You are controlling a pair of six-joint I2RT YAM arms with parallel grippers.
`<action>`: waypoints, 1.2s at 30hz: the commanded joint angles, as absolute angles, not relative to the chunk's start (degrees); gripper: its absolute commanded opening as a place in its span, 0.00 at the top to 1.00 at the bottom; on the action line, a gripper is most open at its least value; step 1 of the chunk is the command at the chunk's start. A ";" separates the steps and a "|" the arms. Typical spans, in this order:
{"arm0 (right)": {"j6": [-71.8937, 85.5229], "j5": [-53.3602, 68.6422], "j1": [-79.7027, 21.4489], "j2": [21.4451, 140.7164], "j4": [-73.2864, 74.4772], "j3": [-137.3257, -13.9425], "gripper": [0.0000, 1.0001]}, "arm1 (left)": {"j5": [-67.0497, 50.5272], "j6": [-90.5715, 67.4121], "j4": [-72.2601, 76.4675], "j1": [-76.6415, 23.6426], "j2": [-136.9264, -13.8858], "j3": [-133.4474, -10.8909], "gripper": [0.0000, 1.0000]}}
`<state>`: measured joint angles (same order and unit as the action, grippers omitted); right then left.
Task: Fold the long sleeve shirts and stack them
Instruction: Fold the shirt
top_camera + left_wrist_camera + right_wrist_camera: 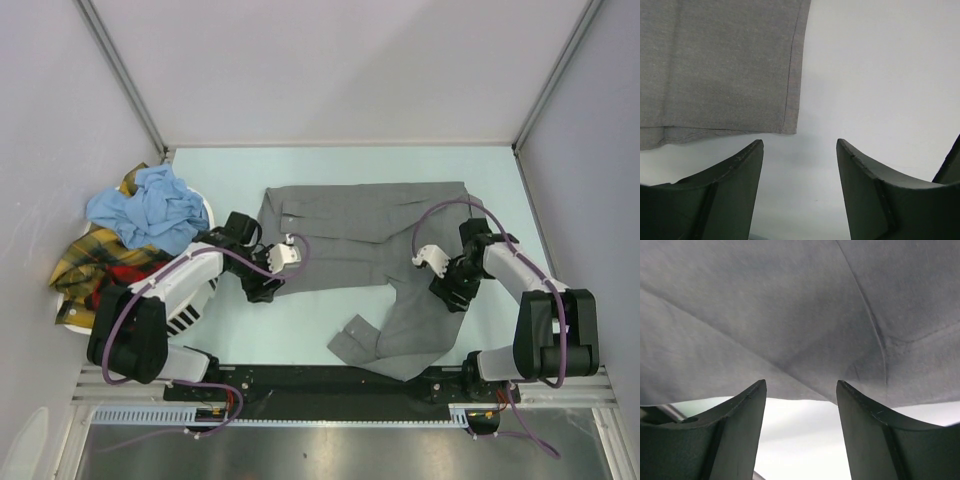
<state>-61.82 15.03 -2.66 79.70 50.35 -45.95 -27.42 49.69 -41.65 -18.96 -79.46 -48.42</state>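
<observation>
The mid-grey long sleeve shirt (370,235) lies spread flat at the table's middle, one sleeve (395,335) trailing toward the near edge. My left gripper (263,288) is open and empty at the shirt's left lower corner; in the left wrist view (800,167) the shirt's hemmed corner (715,65) lies just beyond the fingertips, apart from them. My right gripper (453,292) is open and empty at the shirt's right side; in the right wrist view (800,407) the grey cloth (790,315) fills the space ahead of the open jaws. A light blue shirt (150,208), a yellow plaid shirt (82,262) and a red-and-black plaid shirt (135,272) are heaped at the left.
A white slotted basket (190,315) stands at the left edge under the heap of shirts, close to my left arm. Walls close the table on the left, back and right. The black rail (330,385) runs along the near edge.
</observation>
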 commanded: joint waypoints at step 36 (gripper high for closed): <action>-68.90 10.37 3.25 76.38 45.43 -39.98 1.00 | -18.45 57.74 -38.65 -24.35 -82.36 -43.33 1.00</action>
